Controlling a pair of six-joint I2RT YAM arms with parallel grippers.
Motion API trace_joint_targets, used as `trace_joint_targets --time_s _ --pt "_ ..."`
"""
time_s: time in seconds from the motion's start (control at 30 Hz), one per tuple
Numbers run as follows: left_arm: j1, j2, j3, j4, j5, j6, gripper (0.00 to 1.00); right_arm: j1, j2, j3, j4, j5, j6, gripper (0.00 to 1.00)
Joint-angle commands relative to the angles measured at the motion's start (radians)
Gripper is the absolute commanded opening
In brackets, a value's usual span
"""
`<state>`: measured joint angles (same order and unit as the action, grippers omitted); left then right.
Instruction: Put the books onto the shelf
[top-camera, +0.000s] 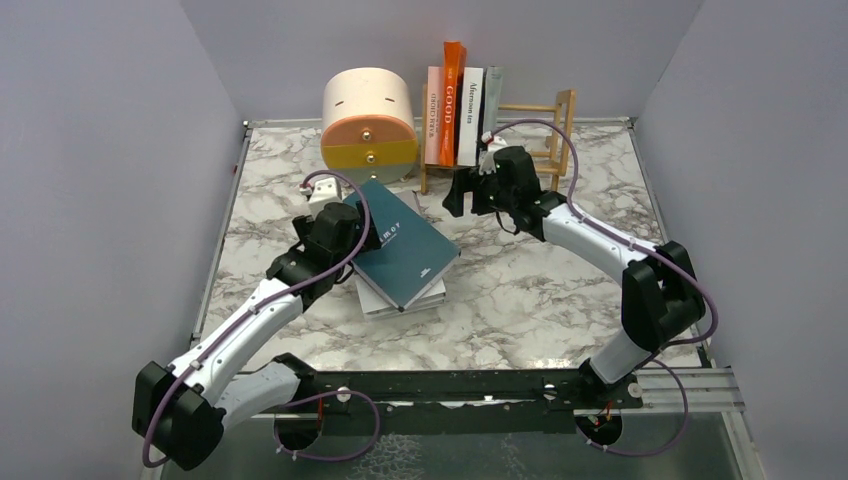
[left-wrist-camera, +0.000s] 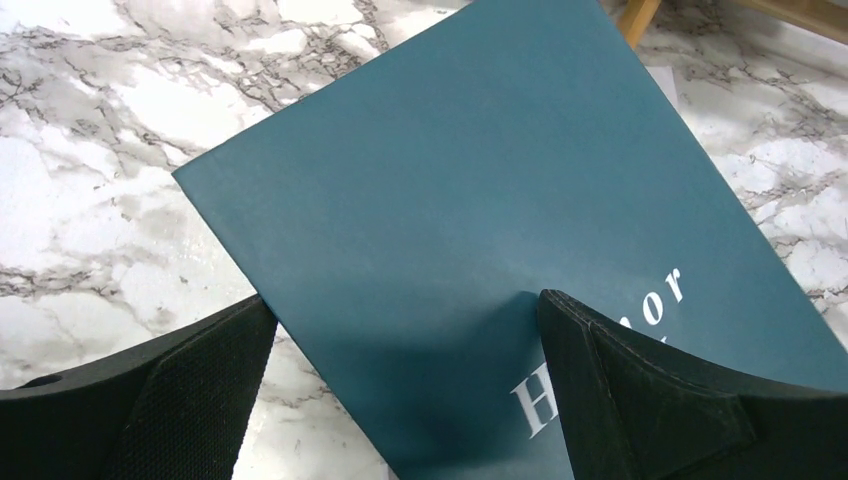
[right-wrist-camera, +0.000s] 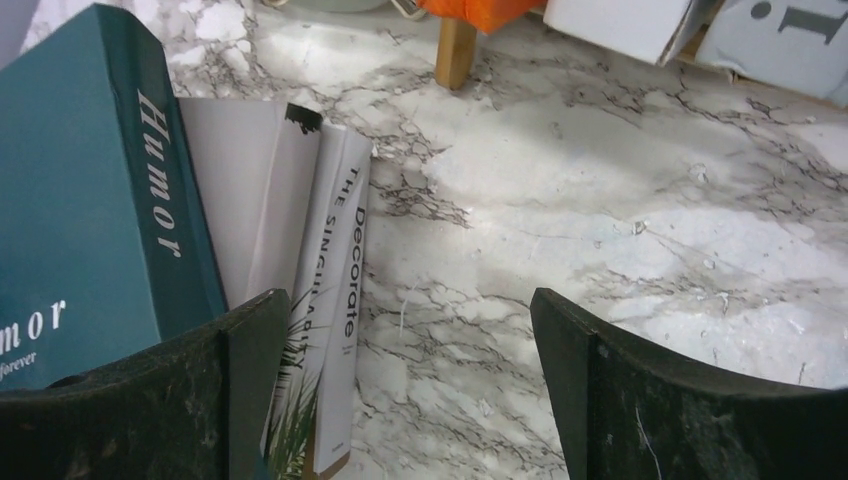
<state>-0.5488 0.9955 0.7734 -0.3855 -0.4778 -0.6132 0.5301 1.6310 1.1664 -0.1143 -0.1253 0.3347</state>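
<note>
- A round drawer box (top-camera: 368, 122) stands at the back of the table, cream on top, with an orange drawer above a yellow one, each with a small knob.
- The tabletop (top-camera: 540, 290) is white marble veined in grey, edged with a metal strip.
- Plain lilac-grey walls (top-camera: 100, 150) close in three sides.
- A black rail (top-camera: 450, 385) runs along the near edge.

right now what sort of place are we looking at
Likely a robot test booth, not a home: plain grey walls box in a marble-patterned table, with the left arm and right arm bolted to a rail.
</note>
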Motion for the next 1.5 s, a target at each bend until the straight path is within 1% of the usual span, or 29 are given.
trace_joint_targets --time_s 0.0,0.2,0.4,0.6,0.77,0.83,1.0,1.13,1.3,1.47 --pt "0.006 0.033 0.05 0.057 -0.001 0.022 0.99 0.004 -0.051 -0.041 -0.033 0.026 -0.024 0.89" --pt "0.005 0.073 0.074 0.1 0.024 0.024 0.99 0.009 -0.098 -0.126 -0.005 -0.04 0.002 0.89" --pt "0.006 0.119 0.098 0.141 0.091 0.017 0.99 0.019 -0.139 -0.176 0.002 -0.046 0.021 0.89" --pt "0.004 0.151 0.109 0.18 0.15 0.01 0.99 0.016 -0.2 -0.231 0.041 -0.035 0.089 0.89" --pt "0.004 0.164 0.116 0.196 0.177 0.003 0.99 -0.019 -0.244 -0.256 0.057 -0.064 0.131 0.89" --pt "0.004 0.168 0.115 0.203 0.187 -0.001 0.99 -0.055 -0.265 -0.28 0.078 -0.119 0.15 0.9" --pt "0.003 0.183 0.116 0.218 0.208 -0.006 0.99 -0.187 -0.286 -0.374 0.21 -0.392 0.223 0.89" --pt "0.0 0.2 0.116 0.234 0.223 -0.008 0.99 -0.194 -0.28 -0.41 0.28 -0.497 0.248 0.89" --pt "-0.006 0.23 0.12 0.256 0.24 -0.008 0.99 -0.194 -0.236 -0.452 0.415 -0.627 0.335 0.89" --pt "-0.018 0.25 0.121 0.279 0.248 -0.008 0.99 -0.194 -0.193 -0.491 0.526 -0.694 0.394 0.89"
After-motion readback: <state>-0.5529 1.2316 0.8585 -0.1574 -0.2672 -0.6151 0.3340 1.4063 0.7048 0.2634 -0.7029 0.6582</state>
